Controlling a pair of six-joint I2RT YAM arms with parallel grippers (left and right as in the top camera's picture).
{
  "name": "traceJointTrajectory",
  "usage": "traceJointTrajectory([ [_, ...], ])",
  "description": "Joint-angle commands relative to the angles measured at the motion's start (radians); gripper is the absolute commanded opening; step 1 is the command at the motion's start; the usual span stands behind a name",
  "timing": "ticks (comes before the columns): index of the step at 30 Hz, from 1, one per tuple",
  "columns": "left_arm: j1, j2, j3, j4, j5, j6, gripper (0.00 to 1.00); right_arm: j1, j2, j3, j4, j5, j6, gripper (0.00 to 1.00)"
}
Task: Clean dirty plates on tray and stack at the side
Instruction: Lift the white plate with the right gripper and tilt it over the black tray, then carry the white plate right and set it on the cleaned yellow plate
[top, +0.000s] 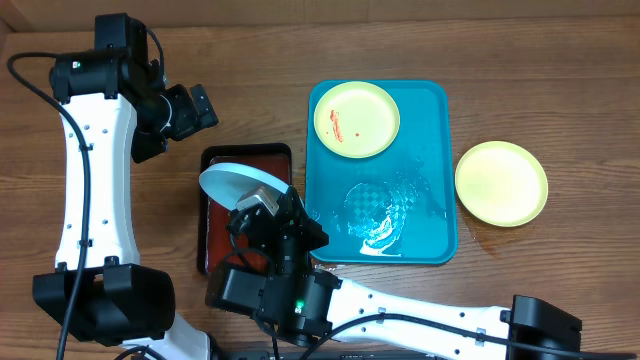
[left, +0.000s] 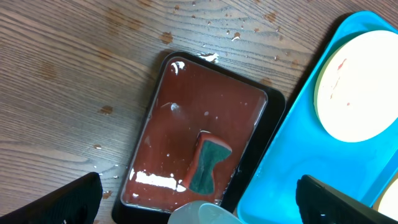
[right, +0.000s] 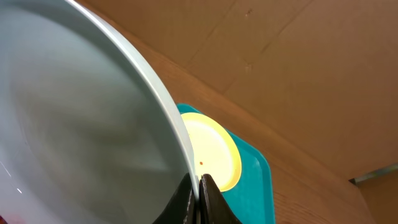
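Washing seems the step in hand. Overhead: the light blue plate (top: 236, 181) hangs tilted over the black tray (top: 206, 215); a smeared yellow-green plate (top: 356, 118) lies on the turquoise tray (top: 425, 130), a second yellow-green plate (top: 500, 182) on the bench (top: 560, 80) beside it. Left wrist: the left pincer (left: 199, 190), spread wide, hovers above the sponge (left: 208, 163). Right wrist: the right pincer (right: 198, 194) pinches the blue plate's rim. Next, the left should grasp that sponge.

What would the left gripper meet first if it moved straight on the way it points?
Probably the black tray, near the sponge lying in it. The light blue plate also juts in low, so it could come first; depth is unclear.
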Motion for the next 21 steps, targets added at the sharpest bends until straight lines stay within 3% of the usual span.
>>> traceJointTrajectory([
  [1, -0.002, -0.015, 0.017, 0.001, -0.014, 0.008, 1.00, 0.003, -0.018, 0.021, 0.007, 0.016, 0.000, 0.04],
  [17, -0.002, -0.015, 0.017, 0.001, -0.014, 0.008, 1.00, -0.017, -0.018, 0.021, 0.008, 0.011, 0.001, 0.04],
  [21, -0.002, -0.015, 0.017, 0.001, -0.014, 0.008, 1.00, -0.057, -0.018, 0.021, 0.007, -0.080, 0.036, 0.04],
])
